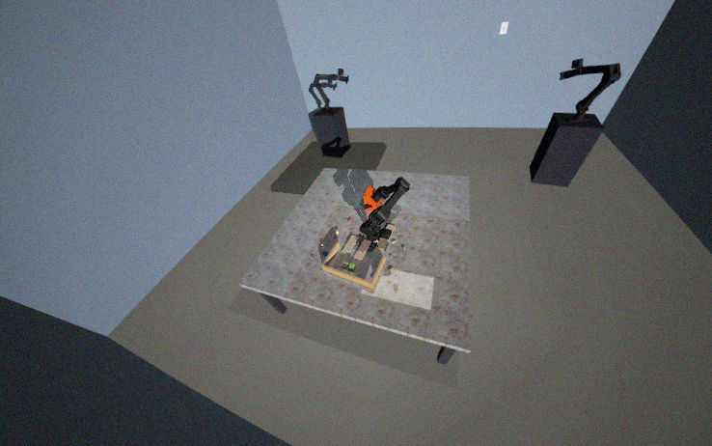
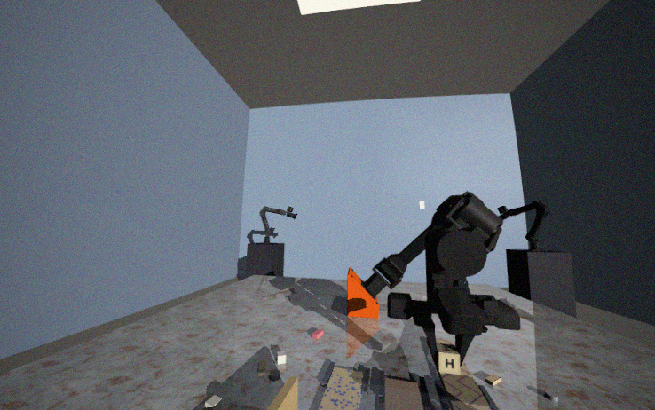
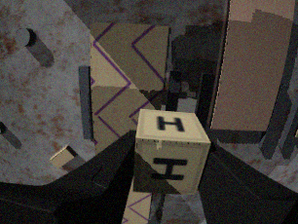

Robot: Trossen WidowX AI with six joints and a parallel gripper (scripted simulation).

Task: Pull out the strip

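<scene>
My gripper is shut on the labelled cube, a pale wooden cube with a black H on its faces. The fingers stand on two opposite sides of it. The cube is held a little above the tan strip with purple zigzags; how wide the gap is, I cannot tell. A plain pinkish-brown strip and a tan strip with blue dots lie beside it. The arm hides part of the zigzag strip in the top view.
Grey rails flank the strips. A yellow-walled box stands at their front end. A small tan block, a red block and an orange wedge-shaped part stand nearby on the table.
</scene>
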